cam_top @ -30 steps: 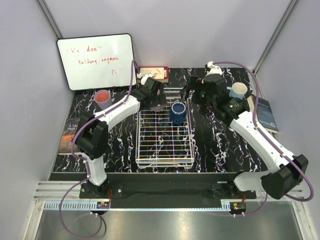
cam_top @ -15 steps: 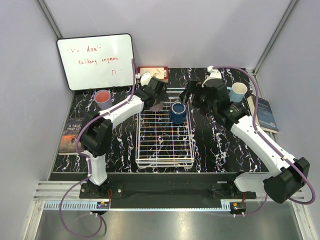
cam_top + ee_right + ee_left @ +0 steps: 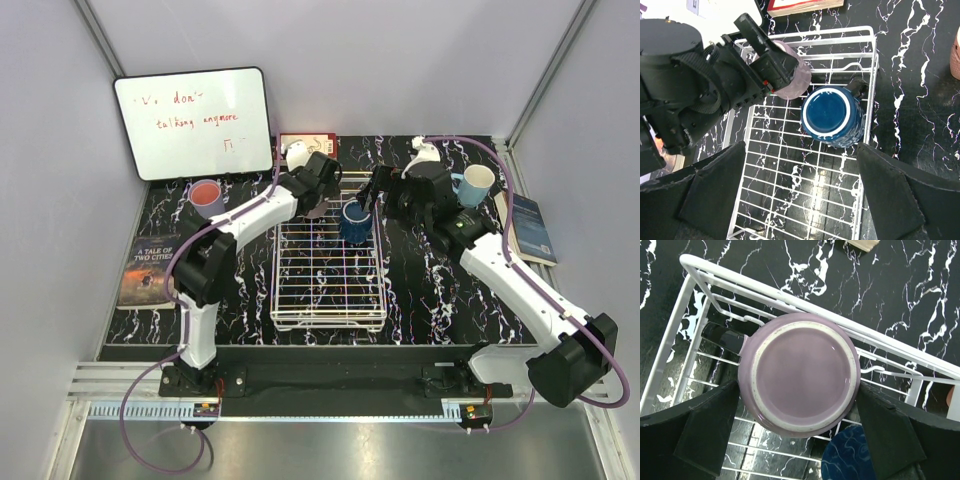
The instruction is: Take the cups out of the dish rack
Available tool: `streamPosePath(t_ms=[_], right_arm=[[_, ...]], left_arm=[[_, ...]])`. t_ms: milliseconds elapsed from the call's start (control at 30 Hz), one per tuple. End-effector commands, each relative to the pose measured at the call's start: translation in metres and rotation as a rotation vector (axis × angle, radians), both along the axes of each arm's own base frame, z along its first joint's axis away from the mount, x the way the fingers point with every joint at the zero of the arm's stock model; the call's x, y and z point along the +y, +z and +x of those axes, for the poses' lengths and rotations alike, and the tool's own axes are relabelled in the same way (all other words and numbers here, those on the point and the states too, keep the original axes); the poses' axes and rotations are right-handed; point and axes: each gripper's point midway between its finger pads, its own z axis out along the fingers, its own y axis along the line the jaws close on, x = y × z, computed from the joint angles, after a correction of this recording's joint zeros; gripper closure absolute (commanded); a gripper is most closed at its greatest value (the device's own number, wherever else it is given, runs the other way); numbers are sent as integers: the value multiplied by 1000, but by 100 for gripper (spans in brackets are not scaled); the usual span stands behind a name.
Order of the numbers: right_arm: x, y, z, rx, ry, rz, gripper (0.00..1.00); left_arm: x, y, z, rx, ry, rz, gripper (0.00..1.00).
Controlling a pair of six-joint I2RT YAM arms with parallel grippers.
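Top external: left pincer (image 3: 320, 188) spread wide, hanging over the mauve cup (image 3: 317, 208) in the dish rack (image 3: 330, 322), at the rack's 11 o'clock corner. Right pincer (image 3: 377, 196) equally wide, just at 1 o'clock of the dark blue cup (image 3: 355, 223), which sits against the rack's 3 o'clock side. Left arm nearer the mauve, right arm nearer the blue. Salmon pink cup (image 3: 206, 197) and a pale cup (image 3: 477, 181) out on the counter (image 3: 430, 290), well apart from the rack.

Left wrist: mauve cup (image 3: 800, 372) upside down, base up, centred between the two fingers (image 3: 710, 432), one at its 8 o'clock, the other at its 4 o'clock, both close but with no contact to be made out. Handle towards 10 o'clock, clear of the closing line. Probably only a short drop and a squeeze needed.

Right wrist: dark blue cup (image 3: 832, 116) inverted too, handle at 1 o'clock, lying at 12 o'clock of the open fingers (image 3: 892, 192) and not yet between them. Reach forward and down likely first.
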Motion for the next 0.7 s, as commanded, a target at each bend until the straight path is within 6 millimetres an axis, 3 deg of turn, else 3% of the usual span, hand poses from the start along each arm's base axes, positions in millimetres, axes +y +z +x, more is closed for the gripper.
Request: streamPosePath(t_ms=[0, 300, 500, 667], right_arm=[[6, 13, 2, -53, 20, 21, 0], [4, 10, 0, -48, 13, 24, 0], [5, 13, -2, -48, 12, 45, 0], [0, 21, -5, -66, -1, 55, 1]], left_arm=[[14, 7, 24, -64, 106, 38, 1], [16, 14, 9, -44, 29, 87, 1], [10, 77, -3, -182, -7, 93, 1], [2, 106, -14, -225, -61, 115, 1]])
